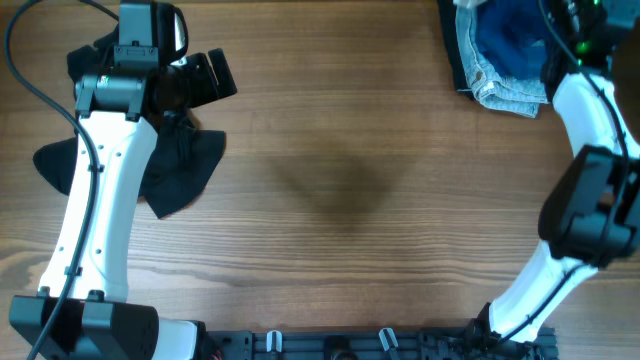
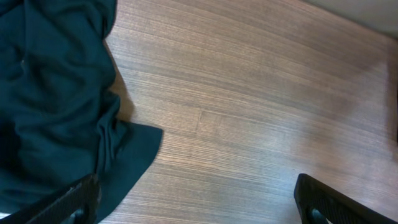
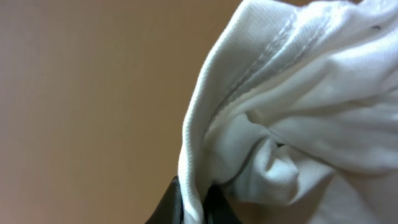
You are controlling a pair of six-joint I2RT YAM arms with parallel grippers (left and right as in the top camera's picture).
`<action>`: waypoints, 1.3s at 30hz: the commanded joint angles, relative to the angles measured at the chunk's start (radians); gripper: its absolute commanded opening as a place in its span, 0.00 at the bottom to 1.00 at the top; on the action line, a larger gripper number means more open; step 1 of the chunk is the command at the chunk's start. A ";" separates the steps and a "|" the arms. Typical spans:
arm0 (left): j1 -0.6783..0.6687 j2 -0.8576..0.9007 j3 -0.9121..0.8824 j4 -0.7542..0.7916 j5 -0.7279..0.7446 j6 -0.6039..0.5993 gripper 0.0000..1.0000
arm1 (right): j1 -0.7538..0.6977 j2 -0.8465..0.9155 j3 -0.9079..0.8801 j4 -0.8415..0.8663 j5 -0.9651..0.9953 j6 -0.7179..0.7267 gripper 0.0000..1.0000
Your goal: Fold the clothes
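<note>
- Two garments logged, neither folded.
- Found black garment [image 1: 185,165] crumpled at 9 o'clock on table [image 1: 340,200], partly under the left arm.
- Found left gripper [image 2: 199,208] spread wide, holding nothing, just beside that cloth.
- Found right gripper [image 3: 194,208] pinching a fold of white T-shirt [image 3: 298,112] at 1 o'clock, near jeans [image 1: 500,85].
- Judged as put-down stage: setting down the shirt.
- Next, likely: lower onto the jeans pile, let go.
</note>
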 commanded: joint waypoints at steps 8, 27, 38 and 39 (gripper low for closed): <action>0.003 0.008 -0.002 0.034 -0.010 0.019 1.00 | -0.030 0.240 0.240 0.014 0.085 0.064 0.04; 0.003 0.064 -0.002 0.063 0.044 0.012 1.00 | -0.219 0.233 0.238 -0.641 -0.321 -0.120 0.04; 0.003 0.068 -0.002 0.064 0.043 0.013 1.00 | -0.180 0.225 0.238 -1.268 -0.203 -0.553 0.22; 0.003 0.068 -0.002 0.064 0.043 0.013 1.00 | -0.180 0.224 0.238 -1.297 -0.179 -0.564 0.27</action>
